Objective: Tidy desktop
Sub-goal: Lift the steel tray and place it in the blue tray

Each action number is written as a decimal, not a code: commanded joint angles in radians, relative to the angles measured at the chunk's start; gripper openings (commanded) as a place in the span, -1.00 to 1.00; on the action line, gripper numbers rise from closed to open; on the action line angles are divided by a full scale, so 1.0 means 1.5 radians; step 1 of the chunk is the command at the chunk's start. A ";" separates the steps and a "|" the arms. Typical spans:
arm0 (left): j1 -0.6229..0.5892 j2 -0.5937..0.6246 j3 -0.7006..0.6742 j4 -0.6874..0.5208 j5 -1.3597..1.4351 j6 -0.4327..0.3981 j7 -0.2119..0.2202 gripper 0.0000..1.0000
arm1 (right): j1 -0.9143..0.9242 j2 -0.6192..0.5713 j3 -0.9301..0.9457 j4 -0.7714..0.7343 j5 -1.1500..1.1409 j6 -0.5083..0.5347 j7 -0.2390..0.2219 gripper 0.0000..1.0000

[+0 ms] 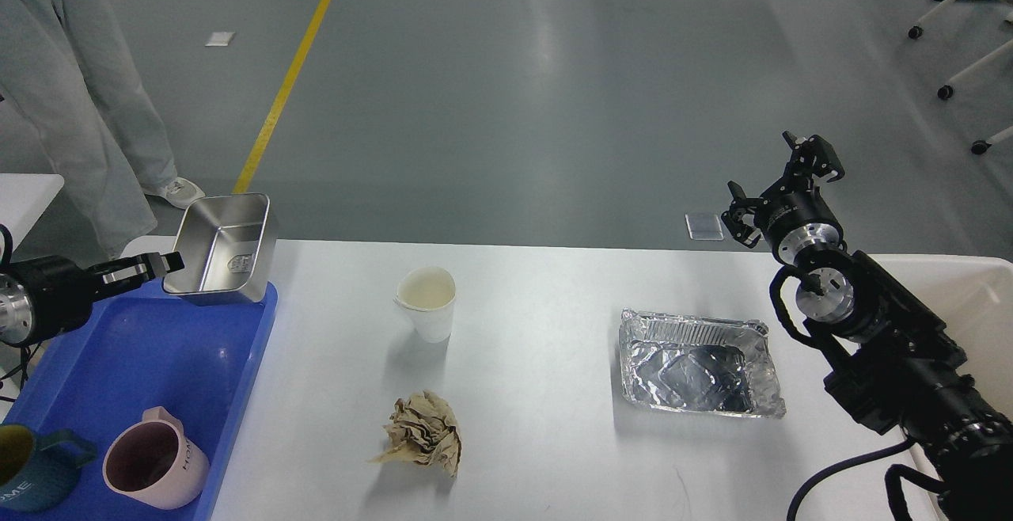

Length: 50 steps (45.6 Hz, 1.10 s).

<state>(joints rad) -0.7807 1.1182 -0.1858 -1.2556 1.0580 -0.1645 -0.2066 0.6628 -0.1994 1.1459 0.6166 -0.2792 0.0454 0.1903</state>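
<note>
The white desktop [538, 363] carries a white paper cup [427, 302], a crumpled brown paper ball [423, 432] and a crinkled foil tray [696, 363]. My left gripper [165, 265] is shut on the left rim of a steel box [225, 248] and holds it tilted in the air over the far right corner of the blue tray [150, 347]. My right gripper [779, 180] is open and empty, raised above the desktop's far right edge, beyond the foil tray.
In the blue tray stand a pink mug [154, 462] and a dark teal mug [32, 469] at its near end. A white bin [981, 299] sits at the right edge. A person's legs [79, 85] stand beyond the table at far left.
</note>
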 commanded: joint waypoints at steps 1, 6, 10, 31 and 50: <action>0.009 0.030 0.005 -0.007 -0.002 0.002 -0.002 -0.97 | -0.001 0.000 0.000 -0.002 0.000 0.001 0.000 1.00; 0.022 0.045 0.007 -0.001 -0.010 0.011 -0.004 -0.97 | -0.001 0.003 0.000 -0.012 0.000 0.003 0.000 1.00; 0.041 0.043 0.008 0.009 -0.013 0.032 -0.001 -0.97 | -0.002 0.004 0.000 -0.012 0.000 0.003 0.000 1.00; 0.115 -0.087 0.008 0.203 -0.014 0.060 -0.007 -0.97 | -0.008 0.003 -0.001 -0.020 0.000 0.004 0.000 1.00; 0.119 -0.232 0.011 0.377 -0.011 0.057 -0.012 -0.94 | -0.014 -0.001 -0.002 -0.021 0.000 0.004 0.000 1.00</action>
<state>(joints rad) -0.6047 0.8204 -0.1686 -0.7491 1.0408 -0.0762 -0.2221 0.6438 -0.1995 1.1428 0.5844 -0.2792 0.0522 0.1903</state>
